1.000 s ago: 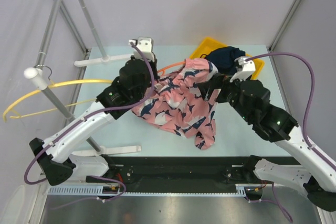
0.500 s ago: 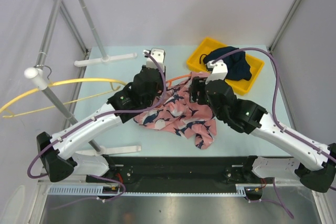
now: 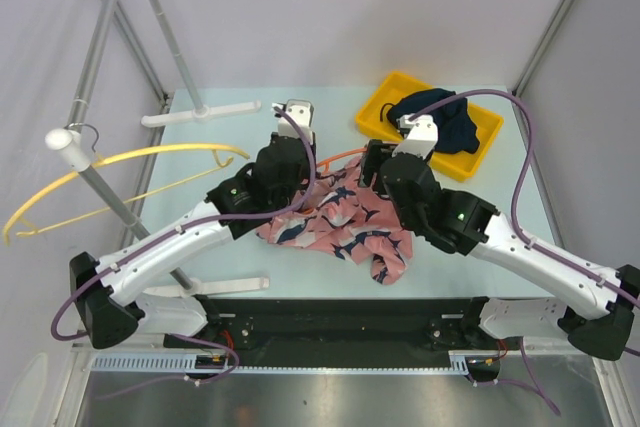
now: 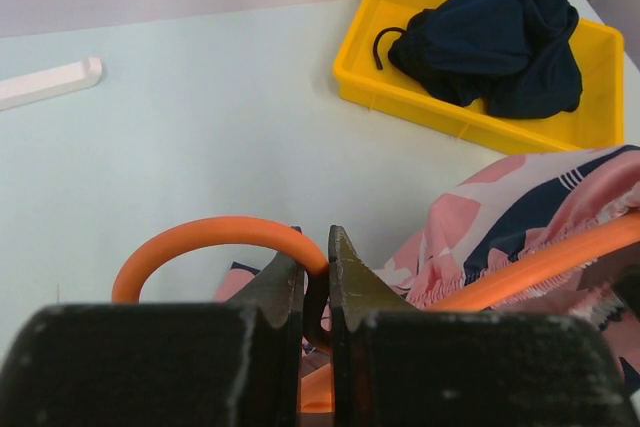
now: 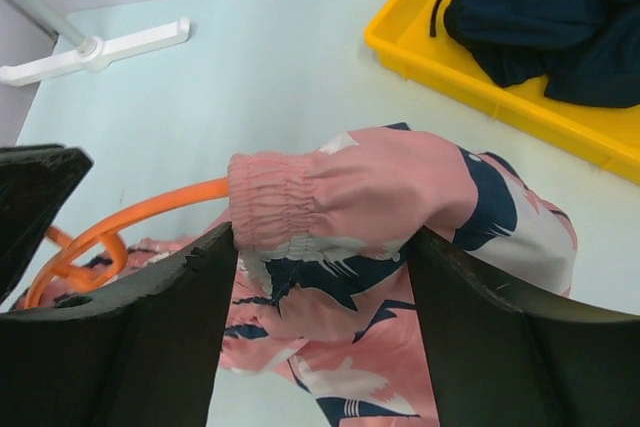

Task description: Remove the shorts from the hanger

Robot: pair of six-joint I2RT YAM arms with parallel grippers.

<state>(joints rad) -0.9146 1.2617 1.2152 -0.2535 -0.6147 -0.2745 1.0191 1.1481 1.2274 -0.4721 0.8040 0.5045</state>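
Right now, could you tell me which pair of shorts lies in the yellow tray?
The plain navy pair; the pink shark-print pair hangs above the table on the orange hanger.

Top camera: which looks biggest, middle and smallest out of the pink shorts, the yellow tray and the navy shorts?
1. pink shorts, even partly hidden
2. yellow tray
3. navy shorts, lying inside the tray

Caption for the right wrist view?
Right pincer straddles waistband of pink shorts by orange hanger; navy shorts in yellow bin.
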